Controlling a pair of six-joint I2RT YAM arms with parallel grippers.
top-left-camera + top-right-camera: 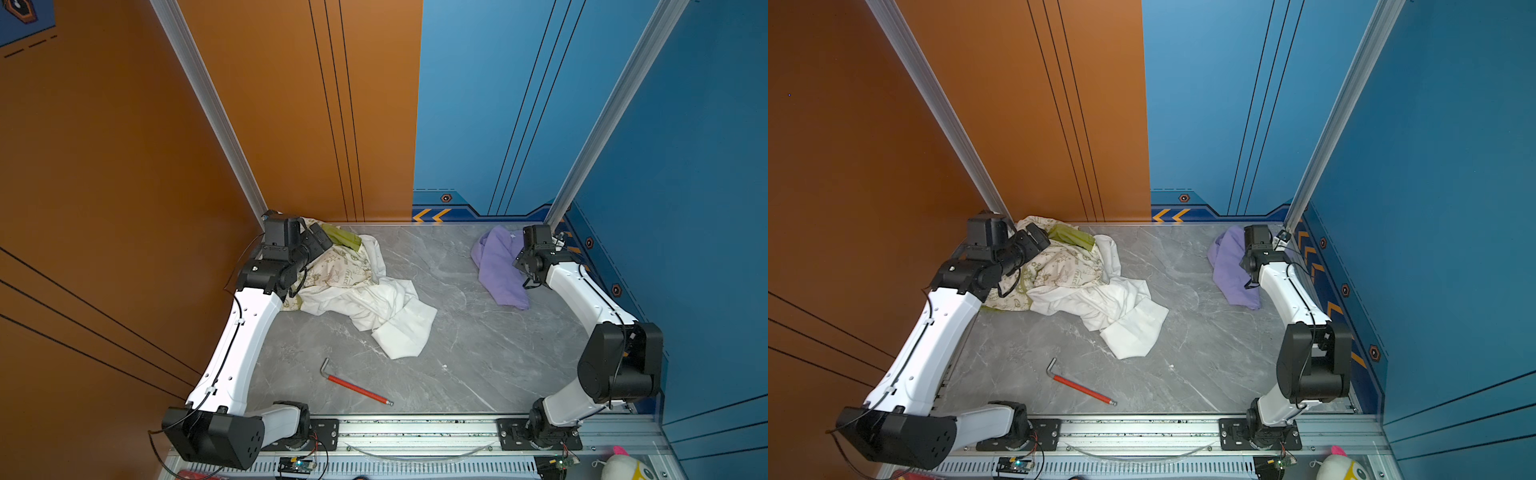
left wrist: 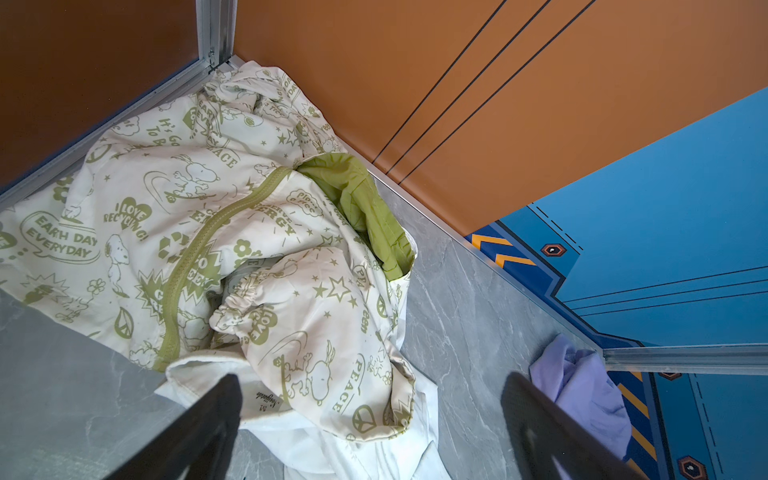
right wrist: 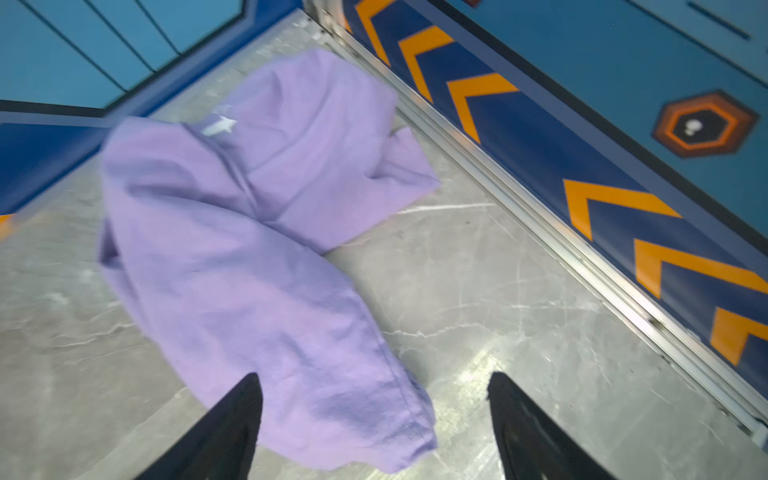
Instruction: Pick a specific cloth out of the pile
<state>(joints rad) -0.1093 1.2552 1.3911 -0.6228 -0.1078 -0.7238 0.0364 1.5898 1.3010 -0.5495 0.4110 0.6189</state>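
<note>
The cloth (image 1: 496, 270) (image 1: 1229, 270) is plain lilac and lies crumpled flat on the grey table at the back right, apart from the pile. My right gripper (image 3: 374, 376) (image 1: 524, 264) hovers over its near edge, open, its jaws spread wide with nothing clamped between them; the lilac fabric (image 3: 249, 249) lies under and ahead of them. The pile (image 1: 353, 286) (image 1: 1075, 282) fills the back left corner: cream cloth with green print (image 2: 208, 232), an olive piece (image 2: 365, 208) and white fabric (image 1: 395, 320). My left gripper (image 2: 372, 382) (image 1: 320, 241) is open above the pile, holding nothing.
A red-handled hex key (image 1: 355, 388) (image 1: 1079, 386) lies near the table's front middle. Orange wall (image 1: 124, 166) on the left and blue walls (image 1: 685, 166) close the back and right sides. A plush toy (image 1: 627, 465) sits beyond the front rail.
</note>
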